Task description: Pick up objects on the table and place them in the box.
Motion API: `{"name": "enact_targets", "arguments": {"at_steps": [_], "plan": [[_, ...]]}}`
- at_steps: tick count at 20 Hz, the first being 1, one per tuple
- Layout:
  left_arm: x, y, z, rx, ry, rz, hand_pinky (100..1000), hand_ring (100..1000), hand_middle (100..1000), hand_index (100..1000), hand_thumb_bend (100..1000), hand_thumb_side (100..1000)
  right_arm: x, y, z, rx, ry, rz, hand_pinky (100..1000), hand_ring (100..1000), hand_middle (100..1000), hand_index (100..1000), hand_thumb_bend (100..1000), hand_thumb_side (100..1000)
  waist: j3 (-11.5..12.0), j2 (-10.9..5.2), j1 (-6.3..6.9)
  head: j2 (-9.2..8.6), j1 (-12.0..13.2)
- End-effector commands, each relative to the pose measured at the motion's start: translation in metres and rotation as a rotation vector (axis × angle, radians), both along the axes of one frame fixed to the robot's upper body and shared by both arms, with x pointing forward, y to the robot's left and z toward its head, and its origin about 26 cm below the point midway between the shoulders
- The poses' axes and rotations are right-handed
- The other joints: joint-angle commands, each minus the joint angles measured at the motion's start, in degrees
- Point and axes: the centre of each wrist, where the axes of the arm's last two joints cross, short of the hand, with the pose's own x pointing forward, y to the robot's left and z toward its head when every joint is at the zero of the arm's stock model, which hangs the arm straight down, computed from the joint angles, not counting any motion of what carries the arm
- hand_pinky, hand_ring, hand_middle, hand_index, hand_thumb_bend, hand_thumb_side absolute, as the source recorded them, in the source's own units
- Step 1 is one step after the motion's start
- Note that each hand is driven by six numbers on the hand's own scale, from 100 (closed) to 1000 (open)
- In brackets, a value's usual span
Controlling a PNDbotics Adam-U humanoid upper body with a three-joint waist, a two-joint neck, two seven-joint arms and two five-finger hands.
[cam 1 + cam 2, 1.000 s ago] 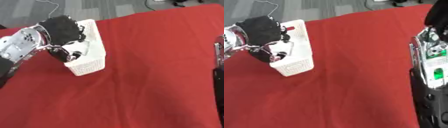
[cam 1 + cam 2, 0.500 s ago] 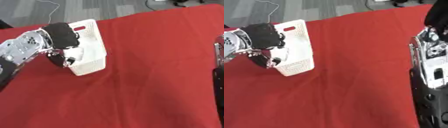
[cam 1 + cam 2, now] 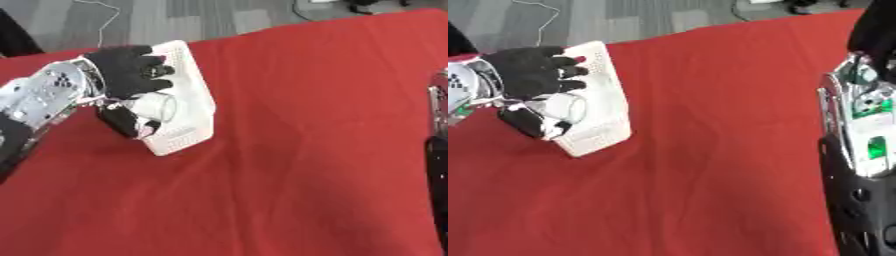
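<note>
A white lattice box (image 3: 187,136) lies on the red tablecloth at the left. My left hand (image 3: 127,70), in a black glove, hangs over the box's left side. Its fingers are straight and spread, with a pale, rounded object (image 3: 159,107) by the thumb at the box's opening. A dark part (image 3: 122,124) shows just below that object; I cannot tell whether it belongs to the hand or is a separate thing. My right arm (image 3: 863,115) runs up the right edge of the right eye view. A black shape (image 3: 877,30) at its top looks like the hand.
The red cloth (image 3: 297,170) covers the table and has shallow creases. Grey floor with a thin white cable (image 3: 103,15) lies beyond the far edge. No loose object shows on the cloth between the box and my right arm.
My left hand has shifted slightly over the box, and its fingers have opened from the pale object. The box and the right arm have stayed put.
</note>
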Motion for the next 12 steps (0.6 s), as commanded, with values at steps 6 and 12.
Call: {"name": "enact_targets", "arguments": {"at_steps": [6,12], "plan": [[-0.005,-0.002,0.017,-0.068,-0.028,-0.011,1000,1000,1000,985,301,1000,-0.002,0.000,0.007,-0.003,-0.024,0.006,356,338,335,479,100,1000,-0.01,-1.26,-0.08,-0.04,0.62],[0.006,0.004,0.001,-0.164,0.088,0.047,1000,1000,1000,1000,642,1000,-0.002,0.003,0.009,0.006,-0.034,0.020,358,339,335,479,100,1000,-0.75,-0.84,-0.07,-0.04,1.41]]}}
